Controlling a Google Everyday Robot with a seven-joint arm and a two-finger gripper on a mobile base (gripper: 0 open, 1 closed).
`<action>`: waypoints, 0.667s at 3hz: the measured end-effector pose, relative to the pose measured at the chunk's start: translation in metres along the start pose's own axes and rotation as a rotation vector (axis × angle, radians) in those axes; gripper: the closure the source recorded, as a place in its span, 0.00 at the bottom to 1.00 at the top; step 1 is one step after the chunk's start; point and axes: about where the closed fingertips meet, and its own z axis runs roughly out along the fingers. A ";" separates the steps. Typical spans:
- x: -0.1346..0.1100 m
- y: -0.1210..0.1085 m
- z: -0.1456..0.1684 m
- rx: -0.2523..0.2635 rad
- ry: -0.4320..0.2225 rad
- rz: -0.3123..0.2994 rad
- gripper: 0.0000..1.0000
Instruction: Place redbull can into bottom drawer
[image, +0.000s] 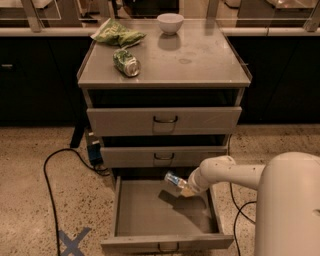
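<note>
The bottom drawer (150, 215) is pulled open, and its flat grey floor shows. My gripper (182, 187) reaches in from the right over the drawer's back right part. It is shut on the redbull can (173, 180), a slim silver and blue can. The can is tilted and held above the drawer floor, just under the front of the middle drawer (160, 156). A dark shadow of the can lies on the floor below it.
On the cabinet top lie a green can (126, 62) on its side, a green chip bag (117, 33) and a white bowl (170, 22). A black cable (50, 180) loops on the floor at left. A blue X (74, 241) is taped on the floor.
</note>
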 end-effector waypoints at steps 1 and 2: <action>0.001 -0.029 0.034 0.040 -0.048 0.075 1.00; -0.003 -0.039 0.081 0.001 -0.055 0.105 1.00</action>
